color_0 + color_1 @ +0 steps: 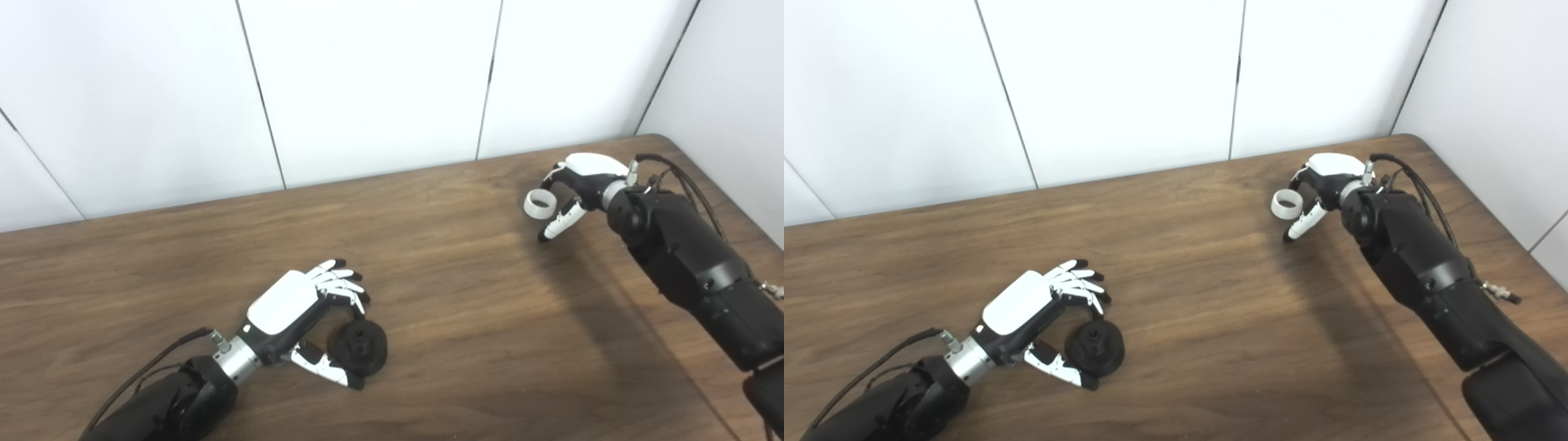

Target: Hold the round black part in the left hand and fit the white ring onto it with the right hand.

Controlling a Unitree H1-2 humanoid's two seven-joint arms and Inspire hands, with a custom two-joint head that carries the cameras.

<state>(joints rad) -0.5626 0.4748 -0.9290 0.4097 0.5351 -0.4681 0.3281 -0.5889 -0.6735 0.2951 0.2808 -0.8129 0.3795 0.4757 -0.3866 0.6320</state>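
On a wooden worktop (465,294), the left hand (306,312) curls around the round black part (358,346) resting there, while far right the right hand (579,184) is open around the white ring (539,204)

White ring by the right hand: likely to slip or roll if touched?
White ring looks thin, smooth and rigid, probably light. It is not yet pinched by the right hand, so it may pivot. Round, so it would likely roll on the table.

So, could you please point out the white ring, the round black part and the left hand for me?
white ring (539,204), left eye view, on its outer wall.
round black part (361,344), left eye view, on its top face.
left hand (1018,309), right eye view, on its white back.
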